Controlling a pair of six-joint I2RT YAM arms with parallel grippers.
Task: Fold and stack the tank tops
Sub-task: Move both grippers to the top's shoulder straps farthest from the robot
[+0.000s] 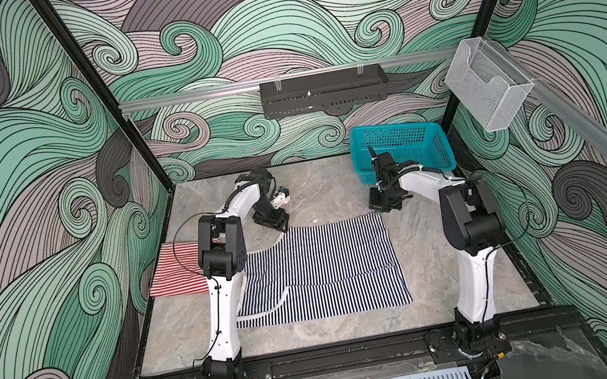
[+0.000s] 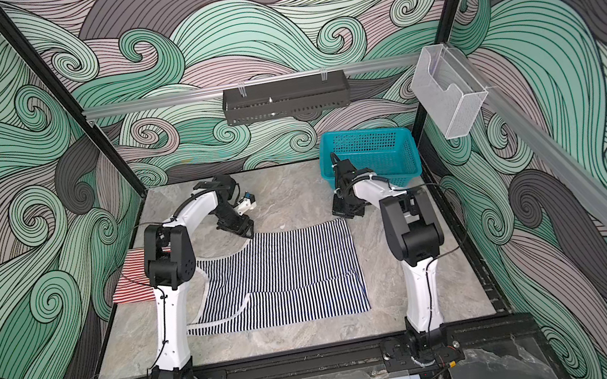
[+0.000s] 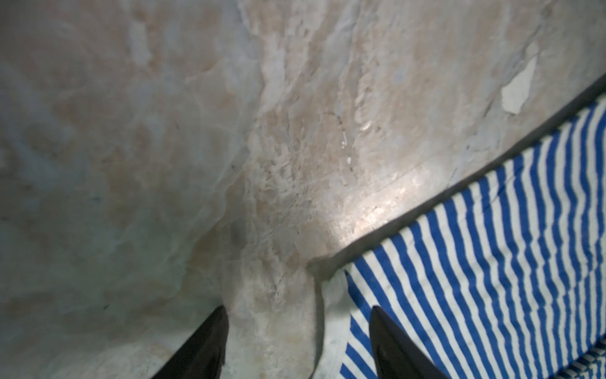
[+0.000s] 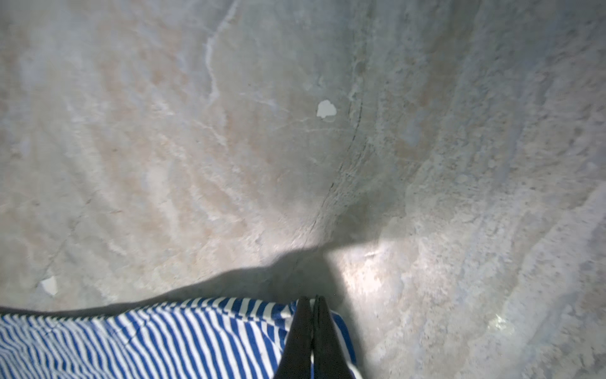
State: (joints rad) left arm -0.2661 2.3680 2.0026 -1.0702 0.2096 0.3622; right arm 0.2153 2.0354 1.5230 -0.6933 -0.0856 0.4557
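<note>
The navy-and-white tank top lies spread flat mid-table, its near part folded over. A folded red-and-white tank top sits at the left, partly hidden behind my left arm. My left gripper is open at the navy top's far left corner, with one finger over the stripes and the other over bare table. My right gripper is shut on the far right corner of the navy top, which is slightly raised there.
A teal mesh basket stands at the back right, just behind my right wrist. A black perforated tray hangs on the back rail. A white mesh box hangs on the right rail. Marble tabletop shows beyond the navy top.
</note>
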